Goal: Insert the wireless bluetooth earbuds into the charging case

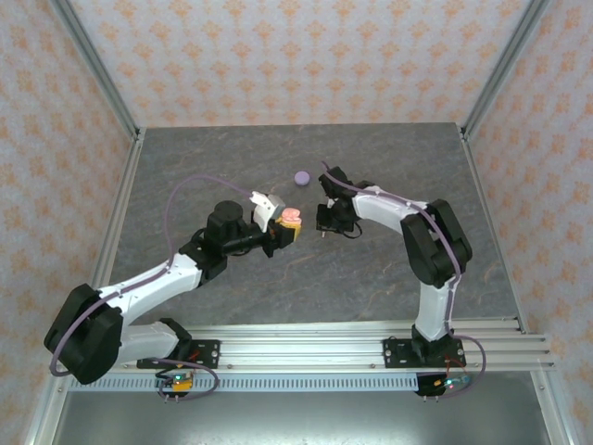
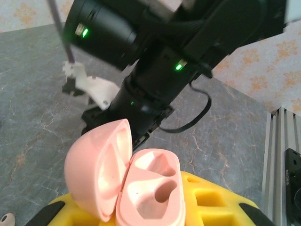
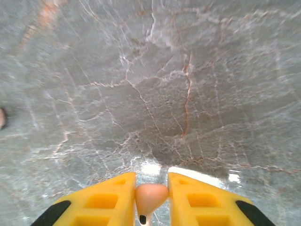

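Holding open pink case point(image 2: 146, 188) (left tool point(image 2: 141, 209)), right tool point(image 3: 151, 207) pinching earbud point(image 3: 149, 193)

1. The open charging case point(image 1: 291, 219) is clamped between the left gripper's point(image 1: 287, 227) fingers.
2. Just right of that case is the right gripper point(image 1: 324, 221), with an earbud point(image 3: 150, 195) pinched in it.
3. Behind the case, a small round purple disc point(image 1: 301, 176) lies on the table point(image 1: 213, 167).
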`<move>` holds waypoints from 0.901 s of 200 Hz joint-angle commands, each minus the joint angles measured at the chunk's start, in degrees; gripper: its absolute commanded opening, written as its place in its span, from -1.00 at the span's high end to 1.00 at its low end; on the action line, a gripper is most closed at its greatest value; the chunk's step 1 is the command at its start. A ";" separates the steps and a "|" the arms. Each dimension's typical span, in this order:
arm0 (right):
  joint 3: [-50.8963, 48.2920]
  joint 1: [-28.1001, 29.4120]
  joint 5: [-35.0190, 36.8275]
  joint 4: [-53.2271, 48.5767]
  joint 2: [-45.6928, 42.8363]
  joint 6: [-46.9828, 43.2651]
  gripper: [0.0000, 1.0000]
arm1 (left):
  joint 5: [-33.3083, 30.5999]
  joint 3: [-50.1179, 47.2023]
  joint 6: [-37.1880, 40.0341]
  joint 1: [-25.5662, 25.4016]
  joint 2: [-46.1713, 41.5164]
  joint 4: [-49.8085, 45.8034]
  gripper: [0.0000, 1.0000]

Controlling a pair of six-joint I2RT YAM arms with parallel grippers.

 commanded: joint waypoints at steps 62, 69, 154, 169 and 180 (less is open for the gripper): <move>-7.70 -0.93 -5.96 12.64 -16.92 0.93 0.53 | -2.99 -4.33 -1.16 0.56 5.90 15.17 0.85; -8.07 -0.93 -6.28 12.97 -18.23 0.70 0.53 | -2.95 -4.50 -1.23 0.53 6.35 16.06 0.85; -10.07 0.49 -11.14 16.06 -30.01 -1.89 0.52 | -2.74 -4.23 -3.82 0.26 10.88 25.25 0.86; -9.89 1.46 -11.32 16.21 -30.74 -2.53 0.51 | -2.65 -3.42 -3.95 0.10 11.40 25.28 0.86; -9.70 2.24 -11.19 16.24 -31.17 -3.22 0.51 | -2.60 -2.83 -3.91 -0.04 11.54 25.00 0.86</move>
